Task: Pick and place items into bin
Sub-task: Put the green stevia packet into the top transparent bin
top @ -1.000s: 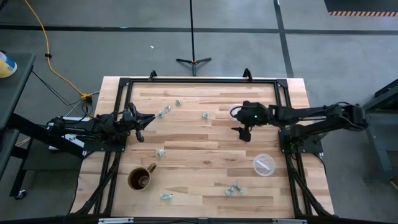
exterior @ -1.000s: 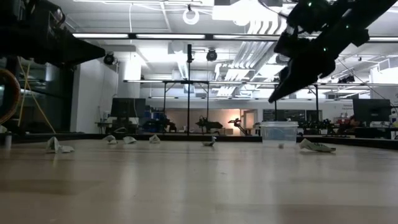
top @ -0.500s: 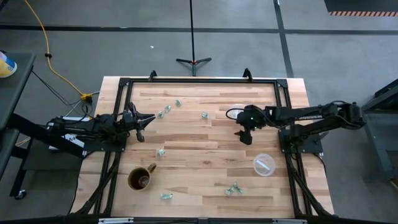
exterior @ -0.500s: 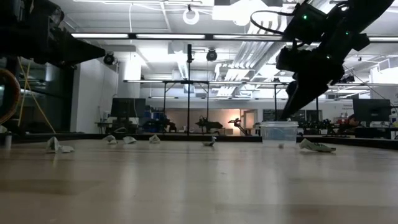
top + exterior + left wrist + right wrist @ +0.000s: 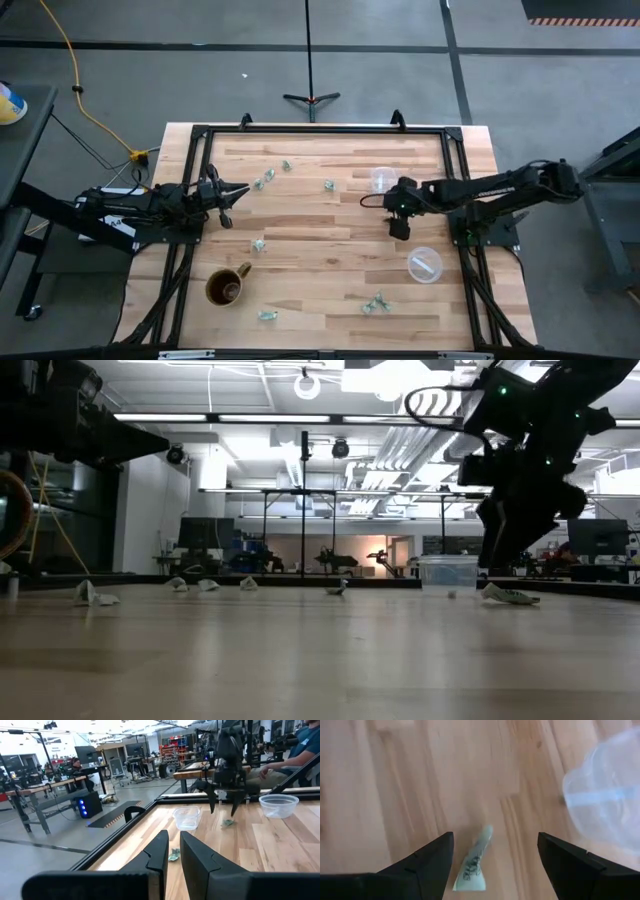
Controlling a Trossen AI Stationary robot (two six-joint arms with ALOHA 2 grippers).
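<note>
Grey floor (image 5: pixel 150 60) crossed by dark lines; a yellow cable (image 5: pixel 75 75) trails over it, and a black tripod stand (image 5: pixel 310 95) rises just beyond the desk (image 5: pixel 330 270); white ceiling with strip lights (image 5: pixel 250 417) and ducts (image 5: pixel 425 445); workbenches (image 5: pixel 55 787) and monitors (image 5: pixel 598 537) farther back; seated person (image 5: pixel 295 755).
</note>
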